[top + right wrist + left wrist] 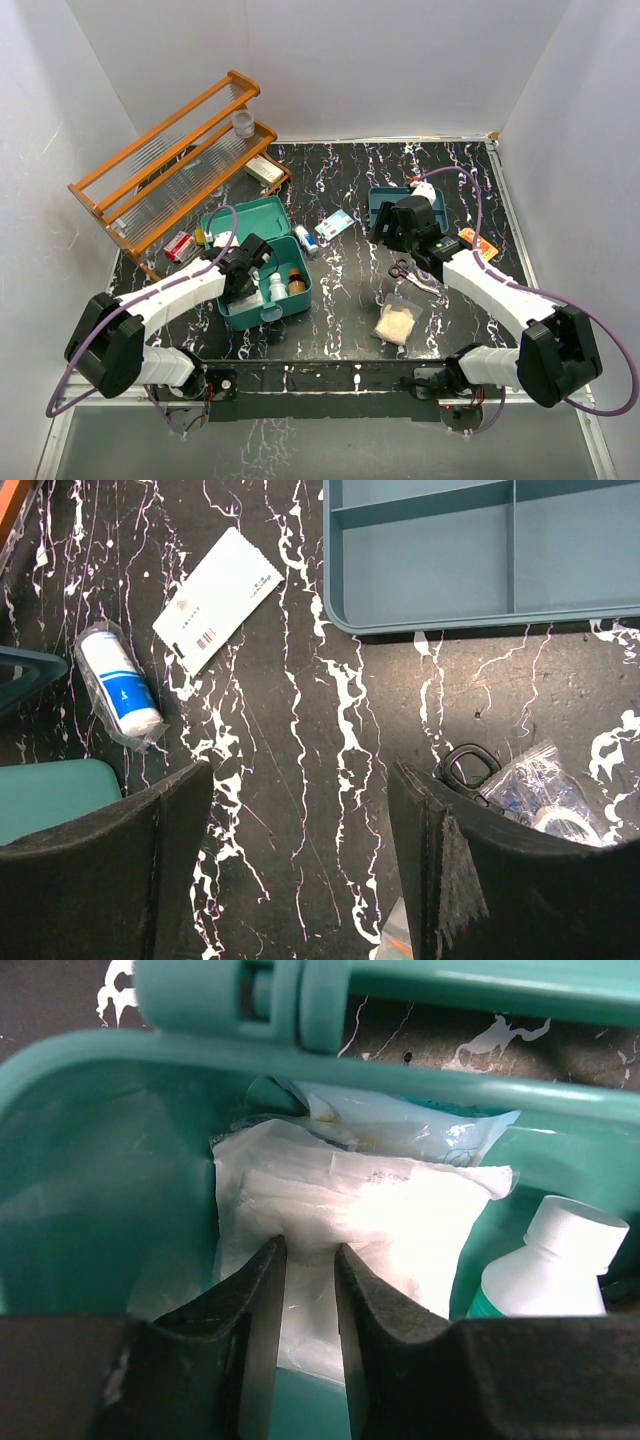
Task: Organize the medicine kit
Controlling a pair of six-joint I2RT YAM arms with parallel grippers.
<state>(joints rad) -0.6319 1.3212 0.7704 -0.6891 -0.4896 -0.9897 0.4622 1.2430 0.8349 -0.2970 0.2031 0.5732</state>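
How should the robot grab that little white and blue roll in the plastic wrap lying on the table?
Pinch the wrapped roll across its middle, coming straight down from above. It lies on its side with bare table along both long sides, so fingers should fit there. The loose wrap at its ends would likely slip.

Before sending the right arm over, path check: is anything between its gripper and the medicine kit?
Yes: a wrapped bandage roll and a white card lie flat between the right gripper and the medicine kit.
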